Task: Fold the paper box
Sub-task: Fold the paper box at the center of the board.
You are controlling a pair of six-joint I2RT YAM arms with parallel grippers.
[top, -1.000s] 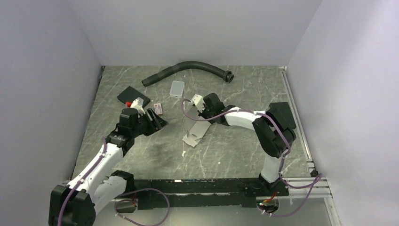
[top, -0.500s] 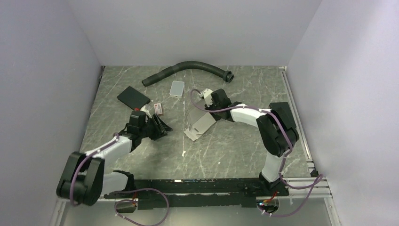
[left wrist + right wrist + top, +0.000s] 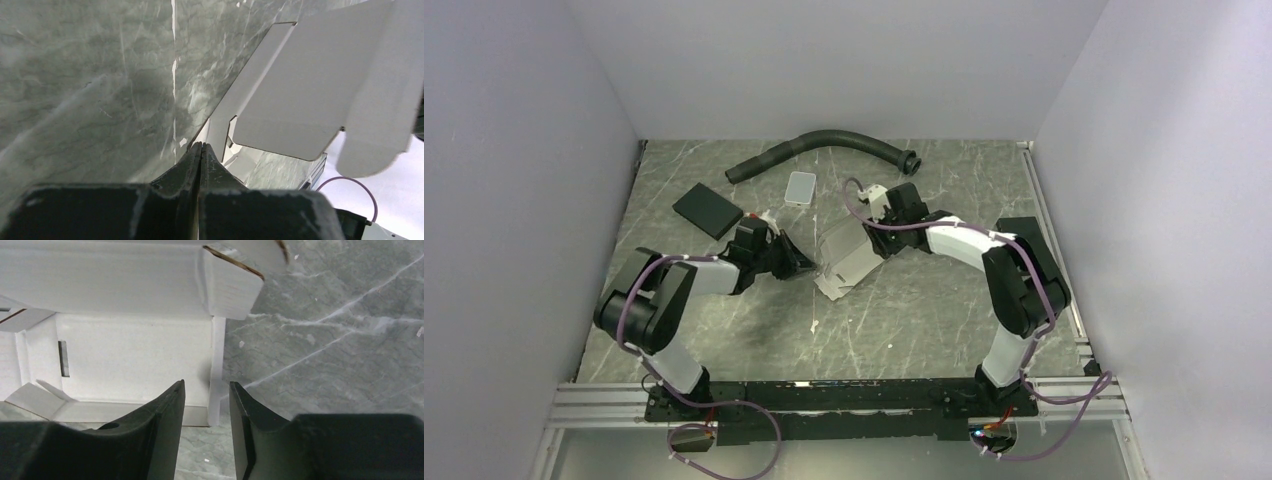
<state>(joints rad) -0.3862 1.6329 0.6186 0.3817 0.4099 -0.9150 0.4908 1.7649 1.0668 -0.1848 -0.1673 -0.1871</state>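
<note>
Left claw [image 3: 200, 146] clenched on nothing, tip just beside the box [image 3: 310, 100] — a wedge to nudge it, I'd guess | right claw [image 3: 206, 390] parted, empty, over the box's edge, likely lining up a grip | box half-folded on the table [image 3: 904, 320], between them.

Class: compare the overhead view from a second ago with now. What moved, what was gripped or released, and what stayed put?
The left gripper swung right to the left edge of the paper box, and its jaws shut. The right gripper barely moved and its jaws opened, letting go of the box. The hose, grey tile and black pad stayed put.
</note>
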